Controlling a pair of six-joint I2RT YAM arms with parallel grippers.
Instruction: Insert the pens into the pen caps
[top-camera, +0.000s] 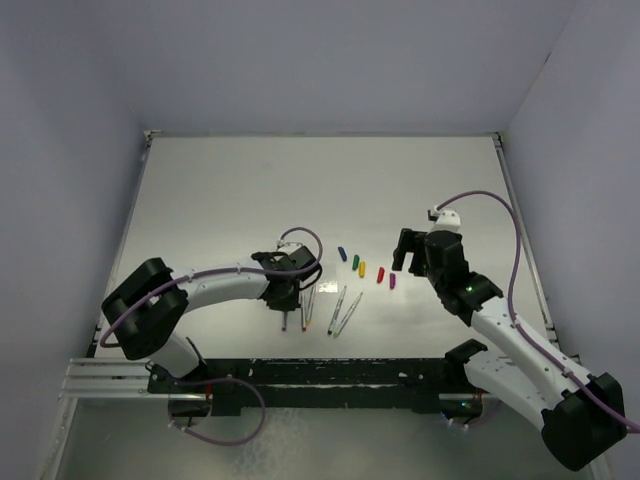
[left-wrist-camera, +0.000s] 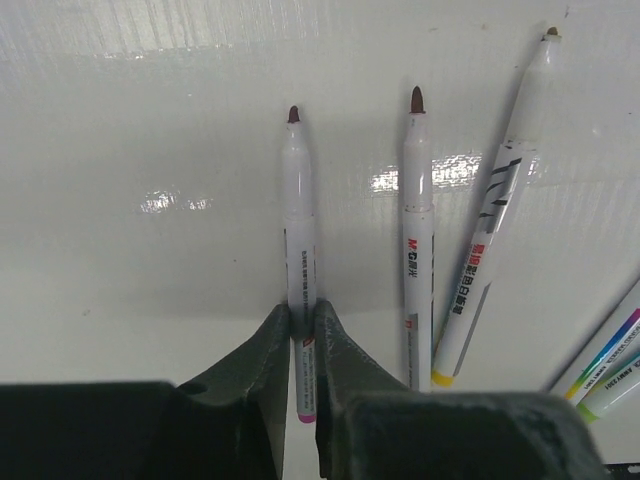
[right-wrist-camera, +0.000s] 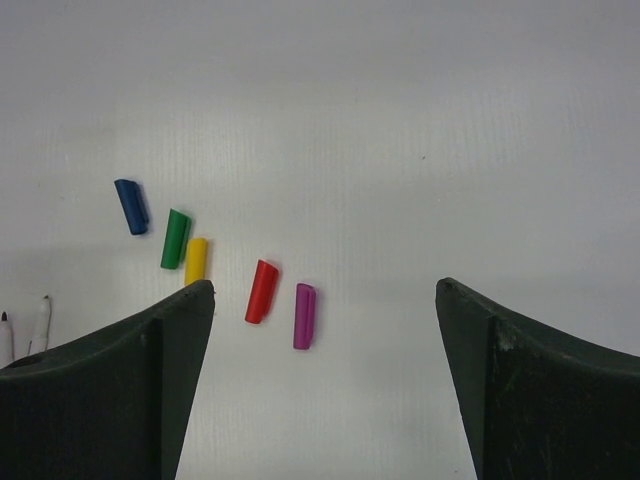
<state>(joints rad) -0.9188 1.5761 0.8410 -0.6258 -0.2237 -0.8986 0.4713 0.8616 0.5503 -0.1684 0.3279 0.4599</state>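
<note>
The left pincer (left-wrist-camera: 303, 318) is closed on the lower barrel of a pen (left-wrist-camera: 298, 215) that lies on the white counter (left-wrist-camera: 150, 120) at the middle of the left wrist view, its dark tip pointing to the top of the frame. A second pen (left-wrist-camera: 417, 230) lies just to its right, and a third pen (left-wrist-camera: 495, 220) is tilted beside that. The right pincer (right-wrist-camera: 325, 285) gapes wide and grips nothing; in the left half of its view the blue cap (right-wrist-camera: 131, 206), green cap (right-wrist-camera: 175, 239), yellow cap (right-wrist-camera: 196, 260), red cap (right-wrist-camera: 262, 291) and purple cap (right-wrist-camera: 304, 316) lie in a row slanting down toward the centre.

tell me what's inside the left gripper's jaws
A white pen with a dark red tip, pinched by the left gripper. Its pink end shows in the gap; the fingers cover the barrel's sides there.
</note>
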